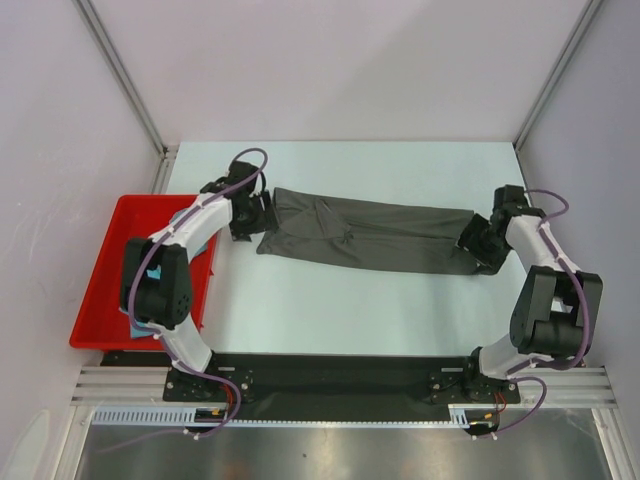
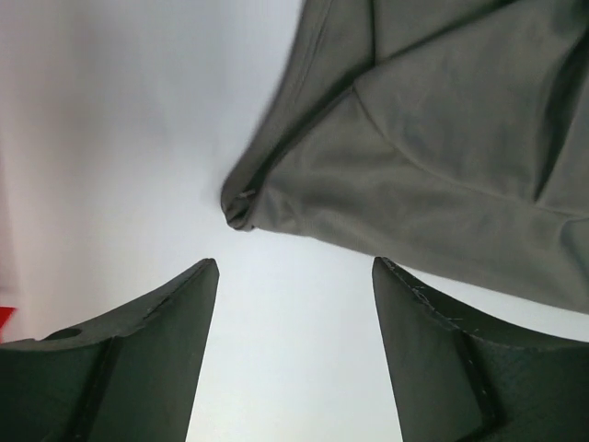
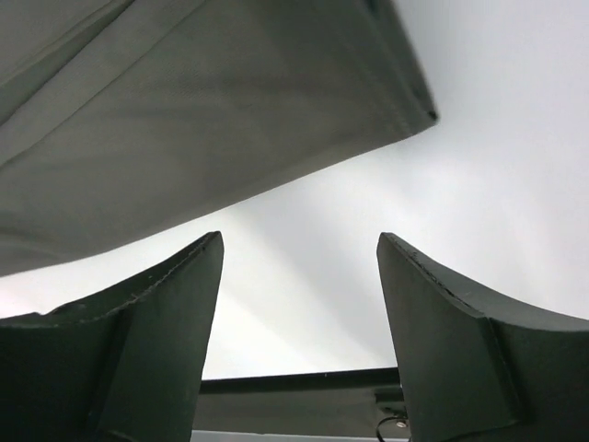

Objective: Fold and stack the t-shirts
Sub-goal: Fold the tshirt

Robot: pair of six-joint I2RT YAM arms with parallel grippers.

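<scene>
A dark grey t-shirt (image 1: 370, 235) lies folded into a long band across the middle of the white table. My left gripper (image 1: 256, 218) stands open at its left end; in the left wrist view the cloth's corner (image 2: 241, 210) lies just beyond the open fingers (image 2: 156, 322), with only bare table between them. Beside the band's right end, my right gripper (image 1: 478, 242) is open too. The right wrist view shows the grey cloth (image 3: 184, 101) ahead of the fingertips (image 3: 442, 304), apart from them. A bit of teal cloth (image 1: 153, 274) shows in the red tray.
A red plastic tray (image 1: 105, 270) sits at the table's left edge, partly behind my left arm. White walls close the table at the back and sides. A black base strip (image 1: 340, 375) runs along the near edge between the two arm bases.
</scene>
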